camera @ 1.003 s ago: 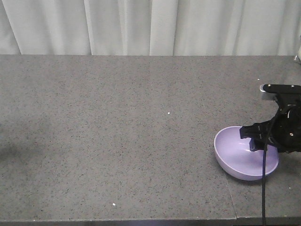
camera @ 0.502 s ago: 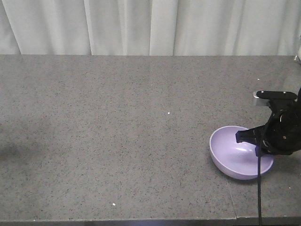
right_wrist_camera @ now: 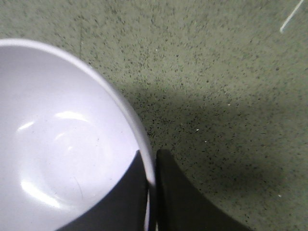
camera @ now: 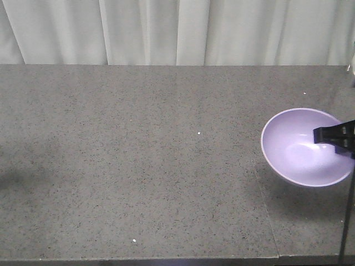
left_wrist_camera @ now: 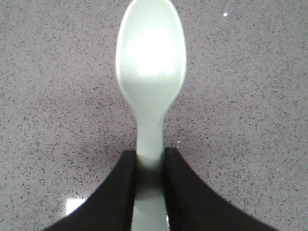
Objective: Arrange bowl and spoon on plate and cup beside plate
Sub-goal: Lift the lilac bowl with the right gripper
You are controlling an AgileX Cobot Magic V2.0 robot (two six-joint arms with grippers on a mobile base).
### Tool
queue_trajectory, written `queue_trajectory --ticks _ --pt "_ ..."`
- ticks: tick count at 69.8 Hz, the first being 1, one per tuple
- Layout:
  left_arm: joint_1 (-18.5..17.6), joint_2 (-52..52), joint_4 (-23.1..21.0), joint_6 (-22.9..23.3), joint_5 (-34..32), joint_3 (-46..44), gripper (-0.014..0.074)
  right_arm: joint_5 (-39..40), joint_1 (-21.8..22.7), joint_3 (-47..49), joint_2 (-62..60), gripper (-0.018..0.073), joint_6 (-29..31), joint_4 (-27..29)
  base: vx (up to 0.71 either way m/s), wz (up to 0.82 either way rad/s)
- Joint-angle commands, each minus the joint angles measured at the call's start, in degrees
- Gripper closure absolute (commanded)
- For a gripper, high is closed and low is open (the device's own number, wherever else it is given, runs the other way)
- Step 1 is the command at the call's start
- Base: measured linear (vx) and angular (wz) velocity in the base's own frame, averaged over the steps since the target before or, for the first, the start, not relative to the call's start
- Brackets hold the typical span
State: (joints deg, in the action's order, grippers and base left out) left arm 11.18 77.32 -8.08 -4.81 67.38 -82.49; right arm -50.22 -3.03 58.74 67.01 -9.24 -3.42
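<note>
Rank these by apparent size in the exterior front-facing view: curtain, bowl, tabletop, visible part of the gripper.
Largest to smallest:
1. tabletop
2. curtain
3. bowl
4. right gripper, cut off by the frame edge, so only its visible part counts

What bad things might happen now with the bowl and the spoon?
1. The right tool pinches the bowl only at one thin edge of its glossy rim, so it might slip or swing and drop onto the table.
2. The left tool grips the spoon by its narrow handle, so the spoon might twist or slide out.
3. No plate shows in any view, so putting them down might go off target.
</note>
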Motion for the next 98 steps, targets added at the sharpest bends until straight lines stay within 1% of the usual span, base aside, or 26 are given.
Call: queue_trajectory --ticks 1,12,21,98 --pt "-0.07 -1.66 -1.19 0.40 -2.27 -1.53 0.0603 1.18 0.08 1.52 -7.52 0.0565 -0.05 -0.41 0.00 0.00" --pt "-0.07 -1.66 -1.19 0.40 -2.27 -1.53 0.0603 0.80 0.08 1.52 -14.72 0.0565 -0.05 -1.37 0.00 0.00" --pt "-0.07 -1.66 -1.19 0.40 -2.27 -1.53 0.0603 -0.02 0.08 1.52 -16.63 0.0565 -0.05 -2.19 0.00 0.00" --pt "-0.07 -1.66 -1.19 0.40 -2.27 -1.53 0.0603 -0.39 0.08 1.52 -16.97 0.0565 -0.05 -2.17 0.00 0.00"
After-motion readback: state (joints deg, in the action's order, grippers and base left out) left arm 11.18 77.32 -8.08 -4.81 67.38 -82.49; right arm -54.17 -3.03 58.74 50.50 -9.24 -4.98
